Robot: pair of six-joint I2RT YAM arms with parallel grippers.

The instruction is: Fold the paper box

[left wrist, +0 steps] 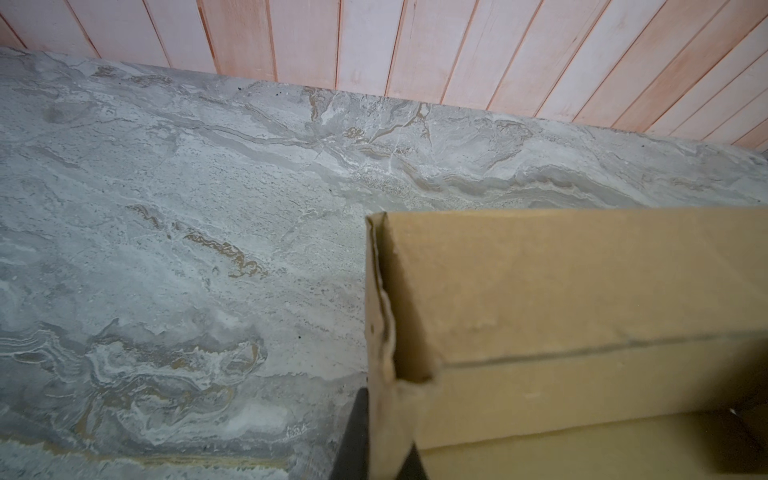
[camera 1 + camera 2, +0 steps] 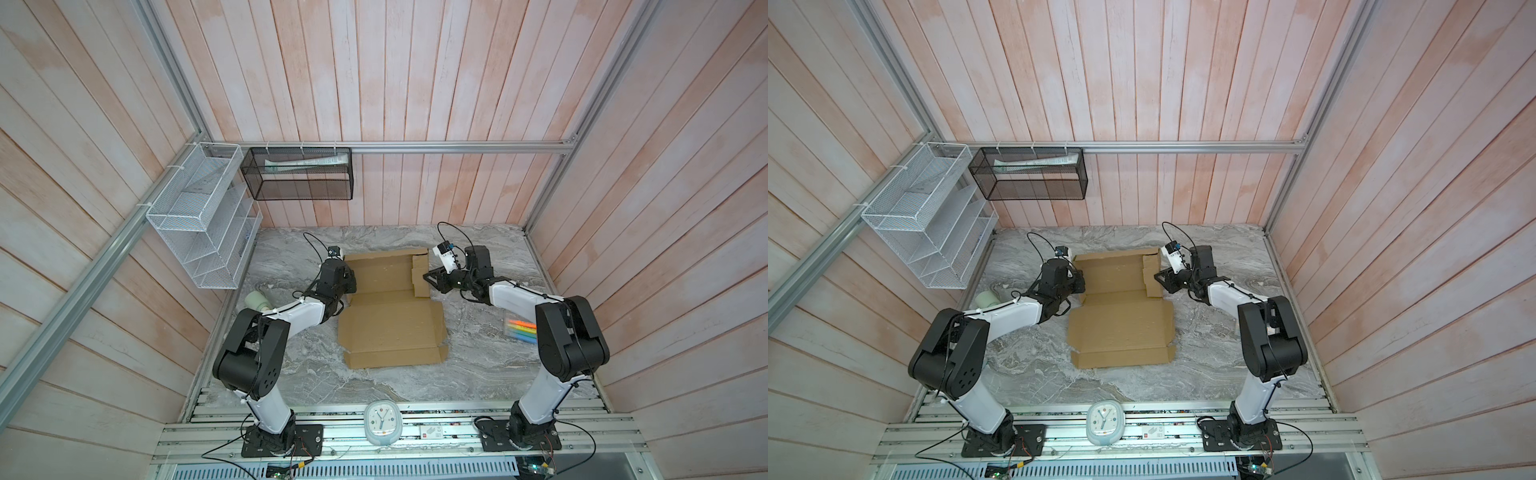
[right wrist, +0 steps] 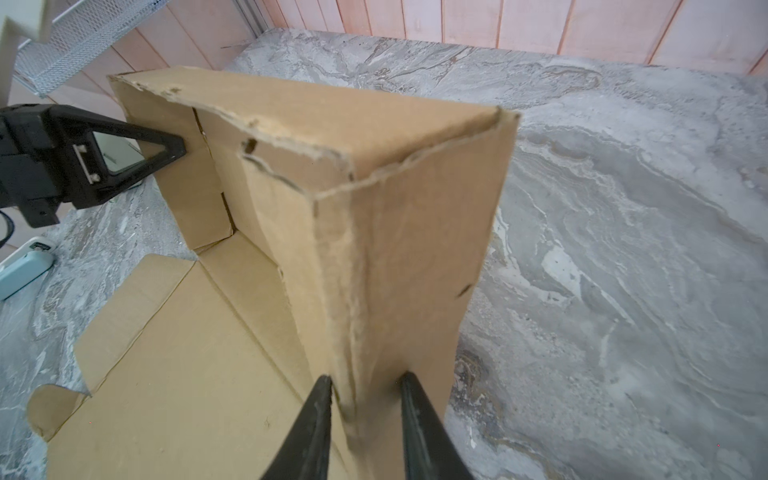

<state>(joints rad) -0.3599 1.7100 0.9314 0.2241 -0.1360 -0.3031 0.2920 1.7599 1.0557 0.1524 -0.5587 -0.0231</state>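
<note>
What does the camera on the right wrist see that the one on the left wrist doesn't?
Only the right wrist view: the right pincer, its fingers either side of a raised side wall of the paper box; the left pincer at the opposite wall; the white mesh rack. Only the left wrist view: a close, edge-on look at the wall that the left pincer pinches. Both: raised brown cardboard walls, the marble table, the pink plank wall.
</note>
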